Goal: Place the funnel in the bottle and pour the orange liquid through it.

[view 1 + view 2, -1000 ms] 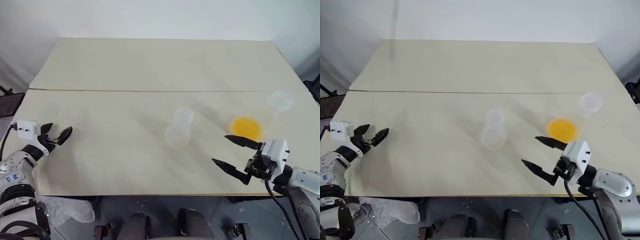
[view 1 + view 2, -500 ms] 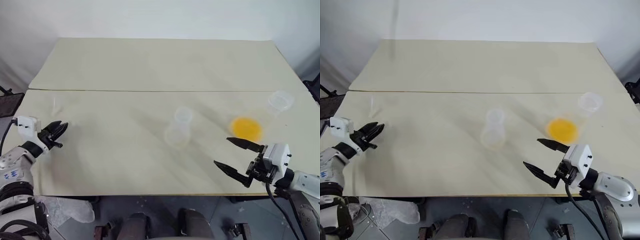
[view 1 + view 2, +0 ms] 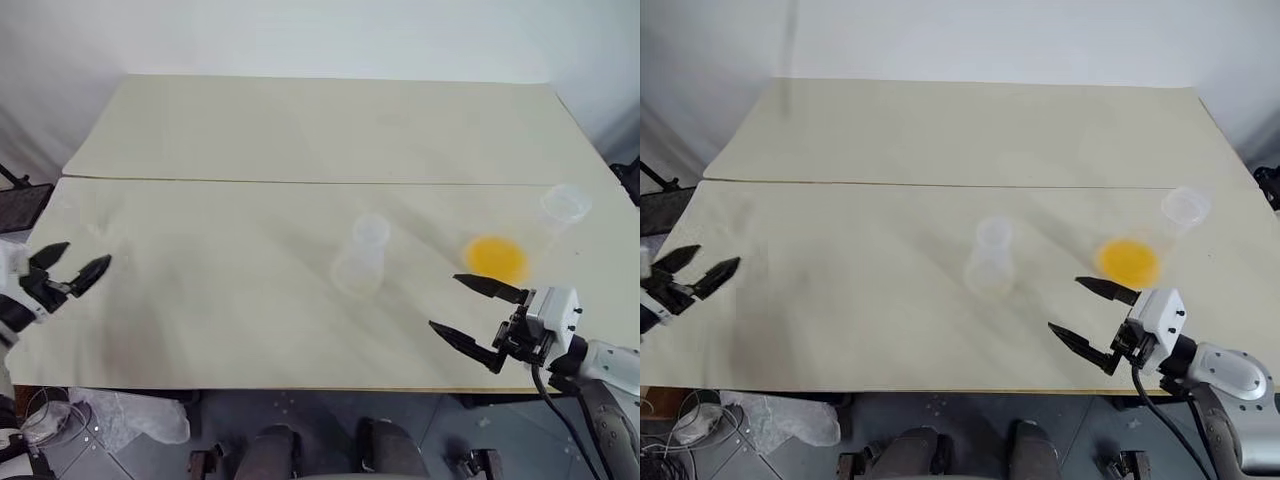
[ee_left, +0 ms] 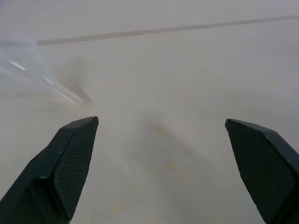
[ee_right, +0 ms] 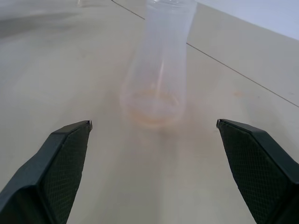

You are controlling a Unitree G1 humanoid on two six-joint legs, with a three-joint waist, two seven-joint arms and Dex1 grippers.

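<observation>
A: Fingers on the far left, what are they doing?

B: The left gripper [image 3: 87, 254] sits over the left edge of the table [image 3: 300, 130], its two black fingers spread wide with nothing between them.

A: And the funnel?

B: Hard to be sure. The left wrist view has a blurred, clear streak just beyond one fingertip, which may be the funnel [image 4: 32, 74]. It lies on the tabletop, apart from the fingers.

A: Moving toward the middle?

B: The bottle [image 3: 360, 255] stands upright near the centre of the table, well apart from both grippers. Its narrow neck is up and its mouth is open. In the right wrist view it stands straight ahead of the right gripper's fingers.

A: Then the right side.

B: The orange liquid [image 3: 493, 255] shows as a round orange patch in the base of the larger flask [image 3: 563, 203], to the right of the bottle. The right gripper [image 3: 445, 300] is near the front edge, just in front of that patch and not touching it. It is level, fully spread, and holds nothing.
</observation>
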